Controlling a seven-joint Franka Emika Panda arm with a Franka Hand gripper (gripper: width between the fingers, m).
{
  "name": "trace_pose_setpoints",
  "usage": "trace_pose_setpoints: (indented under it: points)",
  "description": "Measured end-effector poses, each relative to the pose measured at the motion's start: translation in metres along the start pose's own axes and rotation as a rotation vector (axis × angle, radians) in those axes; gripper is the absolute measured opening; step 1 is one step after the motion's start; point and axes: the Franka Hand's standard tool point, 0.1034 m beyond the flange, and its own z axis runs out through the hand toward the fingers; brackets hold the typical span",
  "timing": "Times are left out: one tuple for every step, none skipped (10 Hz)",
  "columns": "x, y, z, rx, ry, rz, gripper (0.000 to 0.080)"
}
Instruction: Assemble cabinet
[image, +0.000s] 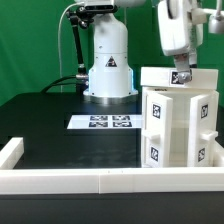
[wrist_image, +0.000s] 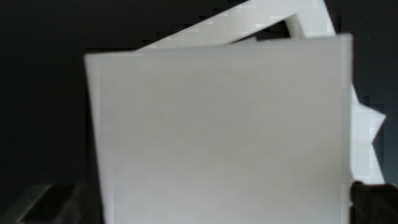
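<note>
The white cabinet body (image: 178, 125) stands at the exterior view's right, with black-and-white tags on its faces. A flat white top panel (image: 163, 77) lies on it. My gripper (image: 183, 76) comes down from above onto that panel. In the wrist view the panel (wrist_image: 222, 130) fills most of the picture. A dark fingertip (wrist_image: 48, 205) shows at one of its edges and another at the opposite edge, so the jaws stand wide and close against the panel. An angled white part (wrist_image: 267, 30) shows behind the panel.
The marker board (image: 101, 123) lies flat on the black table in front of the robot base (image: 108, 70). A long low white border wall (image: 70, 179) runs along the near edge and turns up the exterior view's left side.
</note>
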Motion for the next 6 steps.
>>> trace_pose_setpoints:
  points:
    - [-0.002,0.000,-0.004,0.004,-0.009,-0.008,0.0747]
    - [-0.003,0.000,-0.010,0.009,-0.023,-0.026,0.0791]
    - [-0.005,0.001,-0.017,0.014,-0.039,-0.035,0.0797]
    - [-0.006,0.001,-0.018,0.016,-0.044,-0.049,0.0797]
    - [-0.005,0.001,-0.016,0.014,-0.042,-0.082,0.0796]
    - [-0.006,0.002,-0.016,0.013,-0.042,-0.083,0.0796]
